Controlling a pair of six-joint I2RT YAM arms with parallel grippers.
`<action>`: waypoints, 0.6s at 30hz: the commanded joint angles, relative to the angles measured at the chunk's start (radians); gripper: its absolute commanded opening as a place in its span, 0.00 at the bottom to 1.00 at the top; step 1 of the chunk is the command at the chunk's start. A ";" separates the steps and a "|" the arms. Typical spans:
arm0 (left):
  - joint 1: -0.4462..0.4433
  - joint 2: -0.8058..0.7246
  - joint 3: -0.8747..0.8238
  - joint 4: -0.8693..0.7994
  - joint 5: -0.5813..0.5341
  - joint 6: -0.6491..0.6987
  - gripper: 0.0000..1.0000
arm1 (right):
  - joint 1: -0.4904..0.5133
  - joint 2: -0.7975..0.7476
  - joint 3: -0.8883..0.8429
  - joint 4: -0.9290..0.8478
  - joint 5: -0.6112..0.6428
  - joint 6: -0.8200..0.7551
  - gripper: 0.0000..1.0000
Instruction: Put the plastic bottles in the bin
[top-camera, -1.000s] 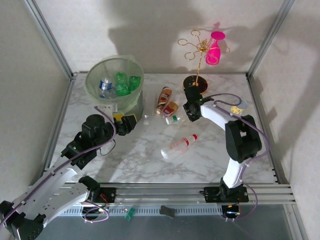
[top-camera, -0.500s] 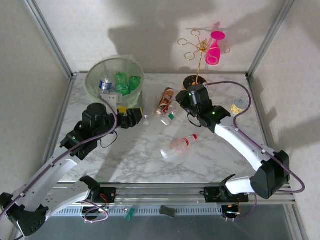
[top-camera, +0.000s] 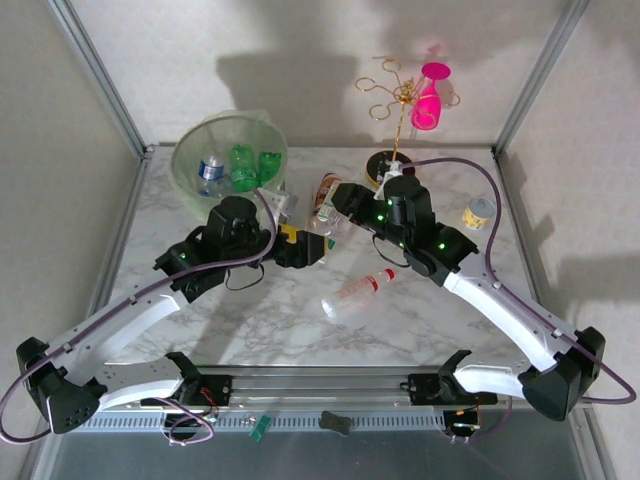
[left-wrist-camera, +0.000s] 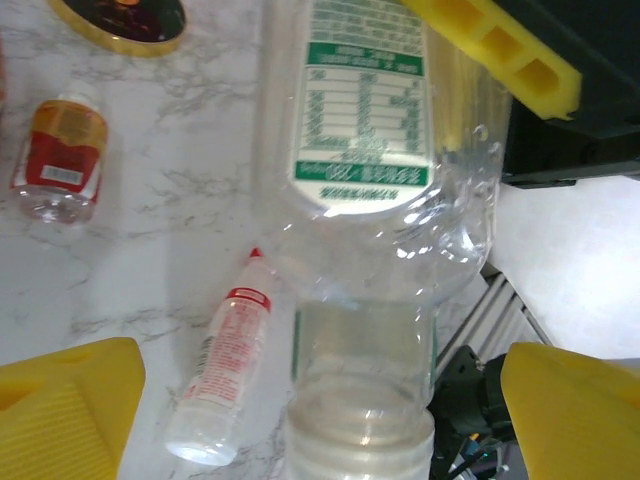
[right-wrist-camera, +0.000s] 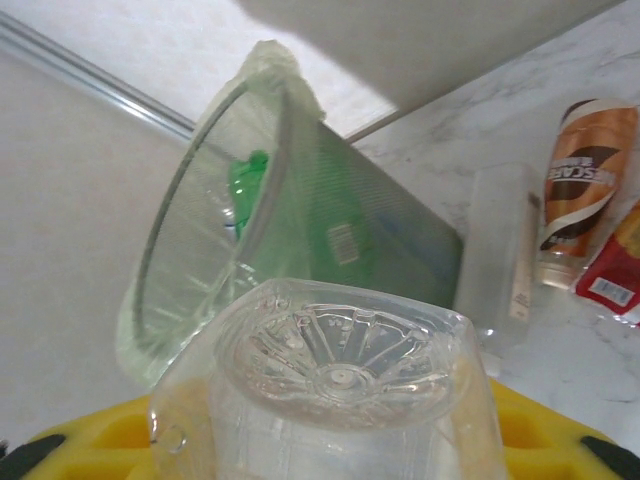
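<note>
Top view, bin: the pale green translucent round wastebasket with a bag liner (top-camera: 195, 195) is seen at the far left of the marble table (top-camera: 250, 320). Three bottles are already lodged inside: a clear bottle with a blue label (top-camera: 210, 168), a green bottle (top-camera: 243, 165) and a second green bottle (top-camera: 268, 165).
Top view, table: a clear bottle with a red cap and red label (top-camera: 357, 293) is left lying near the middle. A brown-labelled bottle (top-camera: 328, 188) is left lying right of the wastebasket.
Top view, arms: the left gripper (top-camera: 312, 246) and the right gripper (top-camera: 335, 208) are seen nose to nose, just right of the wastebasket.
Left wrist, fingers: the yellow fingers (left-wrist-camera: 70, 400) are spread wide. A clear bottle with a green-and-white label (left-wrist-camera: 360, 200) is framed between them – untouched by them, as far as can be seen.
Left wrist, table: a clear bottle with an orange-and-red label (left-wrist-camera: 58, 160) is seen lying apart.
Right wrist, grip: the base of the clear bottle with a green-and-white label is clamped between the yellow pads (right-wrist-camera: 80, 440), with the wastebasket's mouth near, beyond it.
Right wrist, table: a slim clear bottle (right-wrist-camera: 500, 260) is seen just beside the wastebasket's wall.
Progress: three are judged done, one is in hand but not yet over the wastebasket, and four are left on the table – under half done.
</note>
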 joint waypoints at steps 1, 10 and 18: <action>-0.014 0.010 0.053 0.023 0.041 -0.002 0.92 | 0.009 -0.024 -0.026 0.040 -0.030 -0.011 0.33; -0.015 0.027 0.072 0.052 0.010 -0.003 0.88 | 0.023 -0.024 -0.036 0.068 -0.091 0.032 0.34; -0.032 0.066 0.095 0.051 0.014 0.003 0.79 | 0.046 -0.001 -0.012 0.082 -0.117 0.051 0.34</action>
